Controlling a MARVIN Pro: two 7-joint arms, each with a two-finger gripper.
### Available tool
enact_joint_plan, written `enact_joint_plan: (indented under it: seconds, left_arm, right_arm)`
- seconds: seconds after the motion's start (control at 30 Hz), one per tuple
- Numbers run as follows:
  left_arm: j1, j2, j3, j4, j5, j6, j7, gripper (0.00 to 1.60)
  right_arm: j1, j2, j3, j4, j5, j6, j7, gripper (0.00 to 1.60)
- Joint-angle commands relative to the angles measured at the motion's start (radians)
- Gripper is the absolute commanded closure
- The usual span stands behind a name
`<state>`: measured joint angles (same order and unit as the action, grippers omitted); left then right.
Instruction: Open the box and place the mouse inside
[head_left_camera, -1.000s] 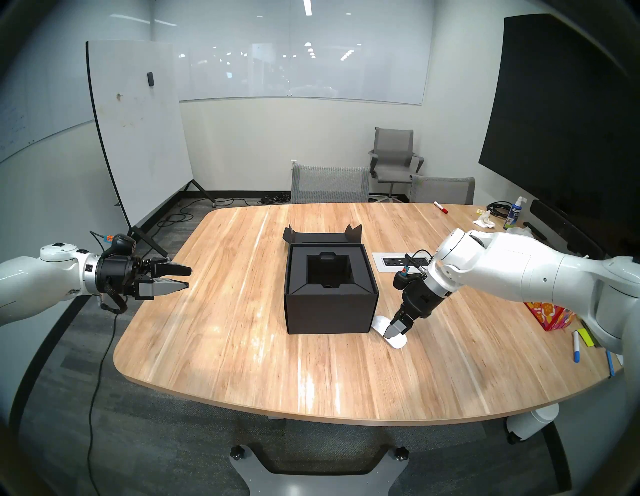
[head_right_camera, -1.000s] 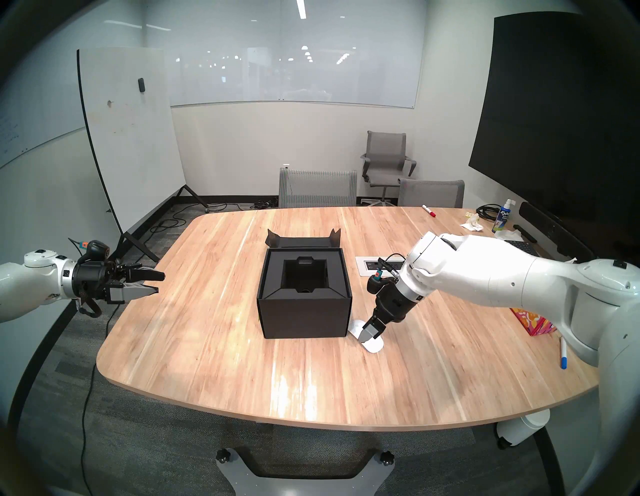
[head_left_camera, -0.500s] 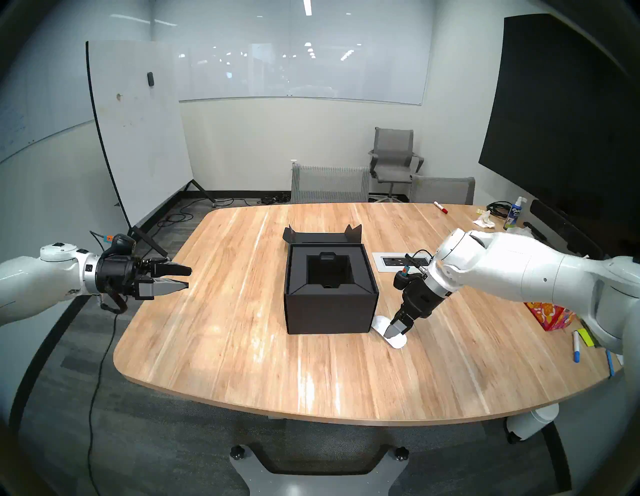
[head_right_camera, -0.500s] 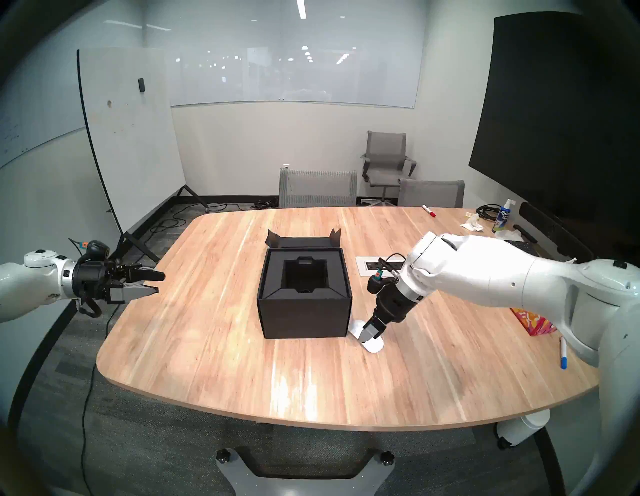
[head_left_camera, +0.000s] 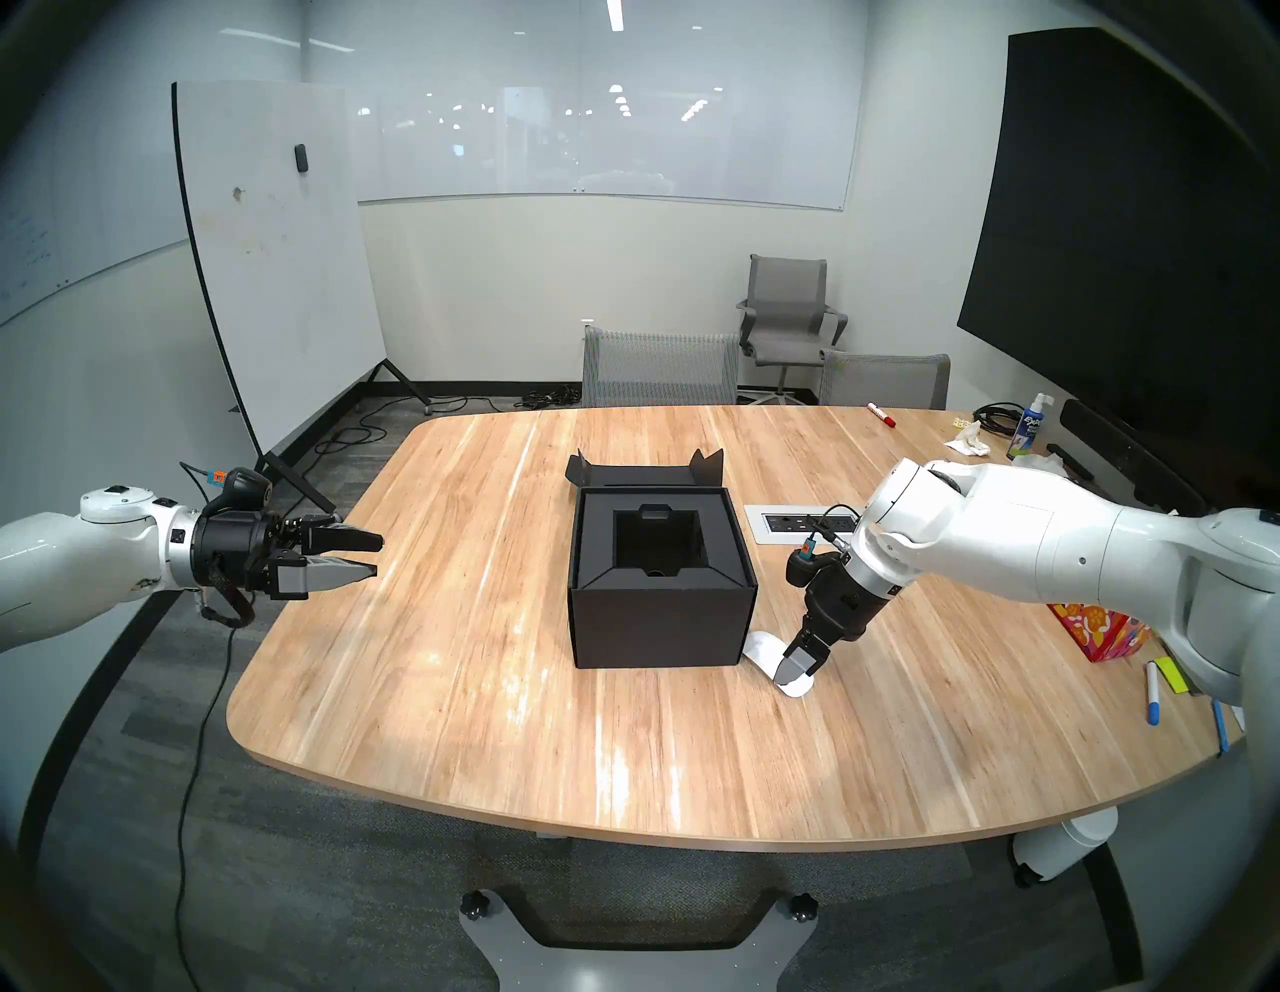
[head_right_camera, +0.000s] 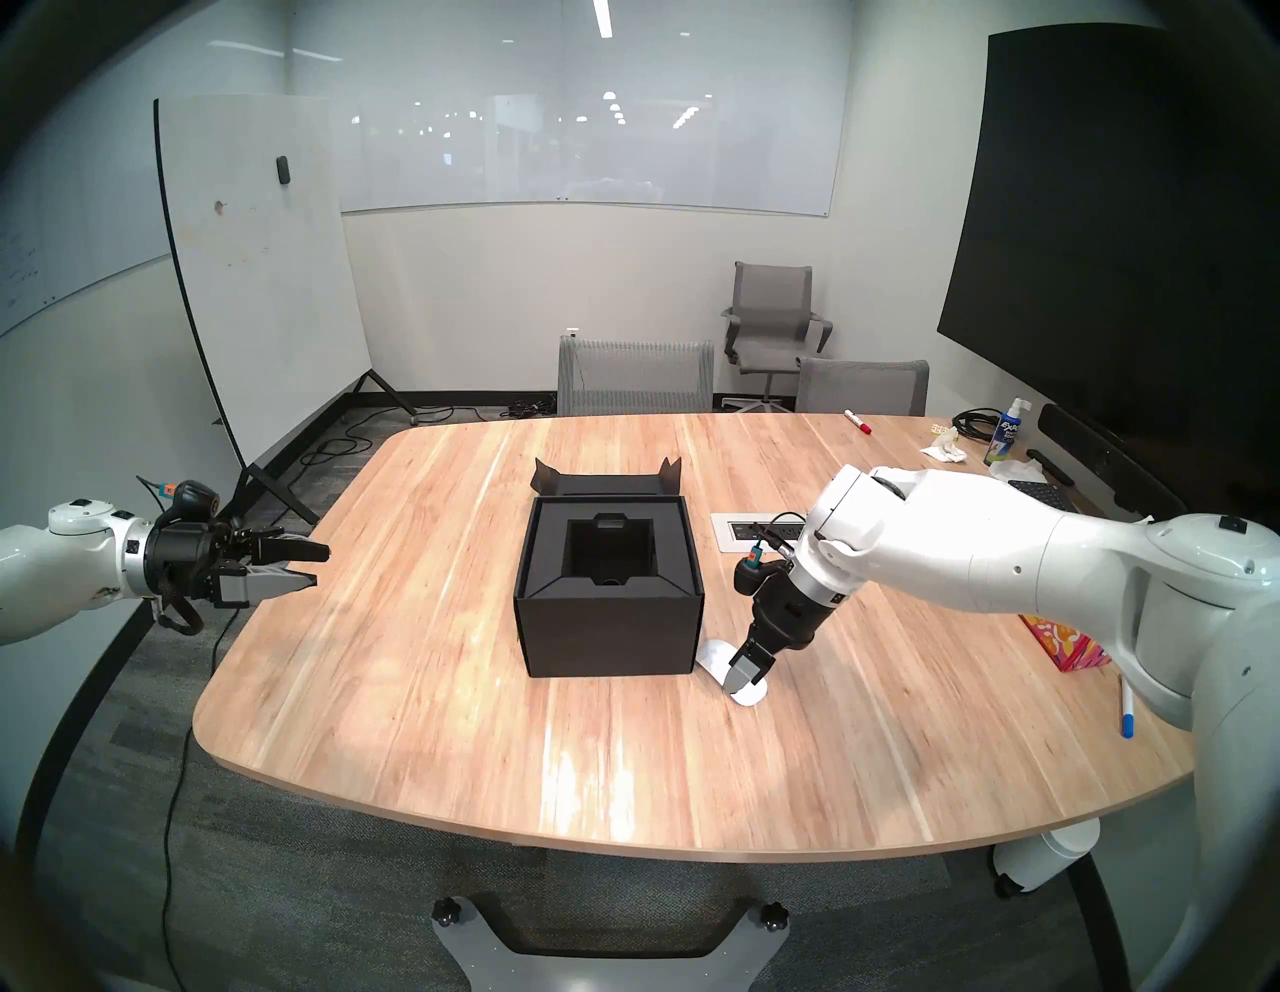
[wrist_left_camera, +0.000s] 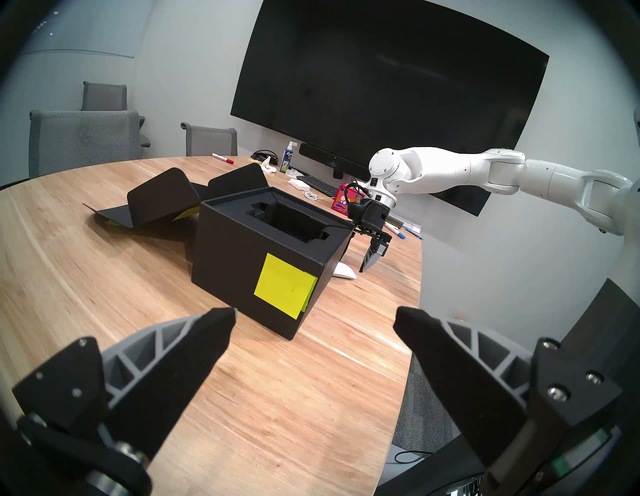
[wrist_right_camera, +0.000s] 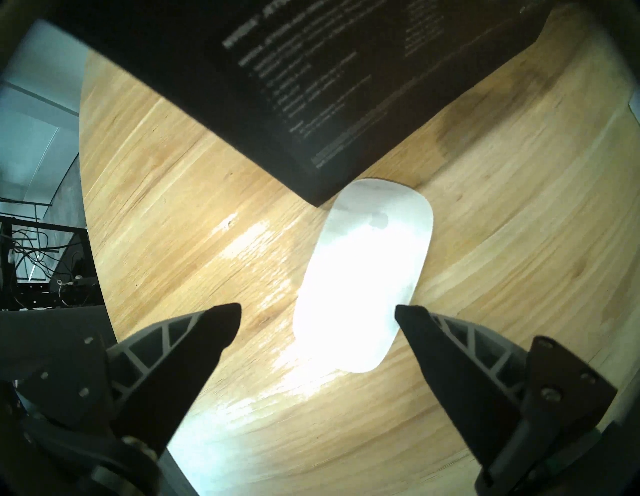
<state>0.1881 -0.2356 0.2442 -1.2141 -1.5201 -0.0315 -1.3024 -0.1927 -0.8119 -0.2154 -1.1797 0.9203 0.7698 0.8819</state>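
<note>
The box (head_left_camera: 661, 575) sits at the middle of the head view on the wooden table (head_left_camera: 485, 693), its lid (head_left_camera: 644, 474) folded back behind it and the black insert's square recess showing from above. In my left wrist view the box fills the centre, with a yellow-green sticky note (wrist_left_camera: 284, 289) on the face turned toward me.

The mouse (head_left_camera: 762, 648) lies flat on the table just right of the box's lower right corner in the head view. In my right wrist view the mouse (wrist_right_camera: 363, 277) runs up the middle of the frame, glaring white, its far end right at the box's corner; whether the two touch I cannot tell.

My right gripper (head_left_camera: 796, 670) points steeply down over the near end of the mouse. Its jaws stand wide apart and hold nothing: in the right wrist view one fingertip (wrist_right_camera: 225, 320) is over bare wood at the lower left and the other is at the mouse's right edge, lower right.

My left gripper (head_left_camera: 370, 554) hangs level at the left of the head view, over the table's left edge and well apart from the box, jaws spread and empty.
</note>
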Motion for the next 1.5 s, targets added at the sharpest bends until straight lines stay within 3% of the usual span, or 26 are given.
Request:
enact_joint_plan:
  seconds: [0.0,0.47,0.67,1.07,1.47]
  left_arm:
    - [-0.011,-0.002,-0.011,-0.002,-0.008,0.001,0.000,0.00]
    - [-0.011,-0.002,-0.011,-0.002,-0.008,0.001,0.000,0.00]
    - [-0.011,-0.002,-0.011,-0.002,-0.008,0.001,0.000,0.00]
    - [-0.011,-0.002,-0.011,-0.002,-0.008,0.001,0.000,0.00]
    - [-0.011,-0.002,-0.011,-0.002,-0.008,0.001,0.000,0.00]
  right_arm:
    - [0.039,-0.031,-0.004,0.011,-0.020,0.035,0.017,0.00]
    - [0.066,-0.084,-0.008,0.035,-0.075,0.111,0.026,0.00]
    - [0.056,-0.085,0.021,0.012,-0.077,0.155,-0.034,0.00]
    - [-0.007,0.011,0.133,-0.196,0.004,0.190,-0.293,0.00]
    - [0.021,0.066,0.084,-0.335,0.175,0.190,-0.524,0.00]
